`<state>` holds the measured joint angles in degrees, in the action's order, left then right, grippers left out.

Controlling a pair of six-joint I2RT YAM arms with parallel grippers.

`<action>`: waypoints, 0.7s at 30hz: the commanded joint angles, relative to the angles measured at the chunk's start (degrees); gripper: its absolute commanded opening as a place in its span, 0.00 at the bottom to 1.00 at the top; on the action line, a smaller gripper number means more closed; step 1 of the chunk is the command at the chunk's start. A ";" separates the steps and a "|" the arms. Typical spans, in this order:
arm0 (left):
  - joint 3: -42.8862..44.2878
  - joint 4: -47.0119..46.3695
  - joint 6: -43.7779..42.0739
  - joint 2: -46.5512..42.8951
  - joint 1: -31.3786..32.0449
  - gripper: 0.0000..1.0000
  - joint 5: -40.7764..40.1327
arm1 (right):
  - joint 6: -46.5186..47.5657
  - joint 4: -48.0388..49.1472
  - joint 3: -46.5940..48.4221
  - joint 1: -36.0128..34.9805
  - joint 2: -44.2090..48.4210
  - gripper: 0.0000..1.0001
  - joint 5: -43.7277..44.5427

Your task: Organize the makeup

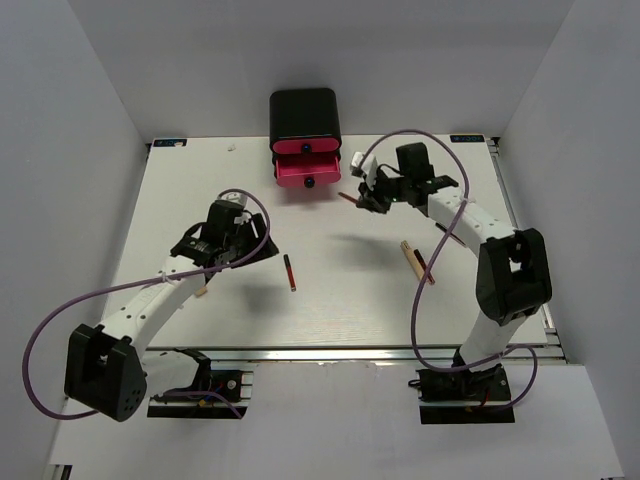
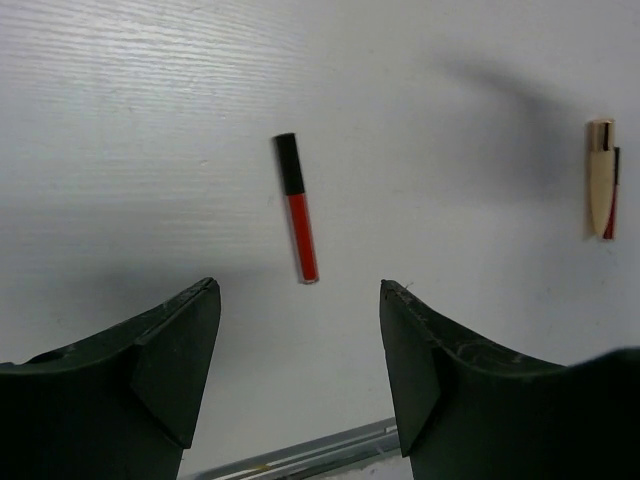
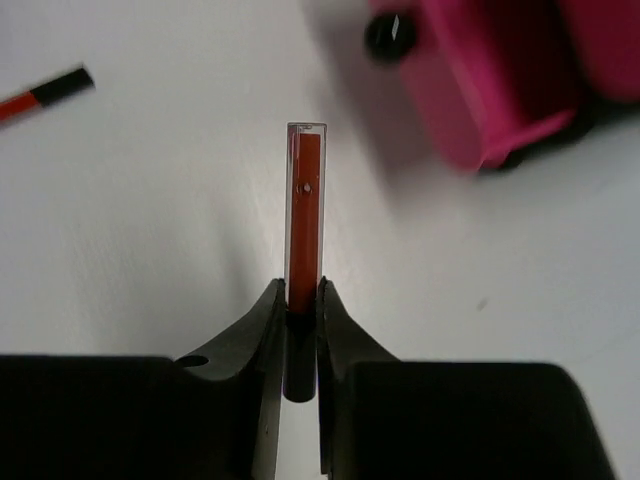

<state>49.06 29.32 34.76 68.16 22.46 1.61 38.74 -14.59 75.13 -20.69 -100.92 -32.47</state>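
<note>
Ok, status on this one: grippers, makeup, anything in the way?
Right gripper shut on red stick, near the open pink drawer. Left gripper open, red-and-black stick on the table ahead. Beige stick lies loose. Nothing blocking the drawer.

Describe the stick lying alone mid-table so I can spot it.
From the black box at the far edge of the table, come straight toward the arms to mid-table. The stick lies there alone, right of the left gripper. It is red with a black end; the beige stick lies by the right arm, and another red one sits in the right gripper.
</note>
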 commanded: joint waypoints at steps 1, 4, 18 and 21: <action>0.69 -3.74 0.31 -0.49 0.48 0.74 7.27 | 9.94 5.18 6.67 -3.74 -0.31 0.00 -5.42; -0.80 -4.53 -3.03 1.88 1.80 0.75 7.36 | 10.65 4.75 16.42 -7.34 -6.53 0.00 -0.68; -3.36 -8.67 -0.58 11.55 11.20 0.74 -6.78 | 15.57 5.01 41.76 -11.74 -28.01 0.12 14.71; -2.83 -9.28 0.13 13.84 12.43 0.74 -8.55 | 15.40 5.71 40.62 -11.66 -27.92 0.23 15.85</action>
<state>45.36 21.80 33.52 81.36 33.89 -2.24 52.97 -11.64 113.82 -32.60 -130.30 -19.51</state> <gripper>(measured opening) 0.741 0.225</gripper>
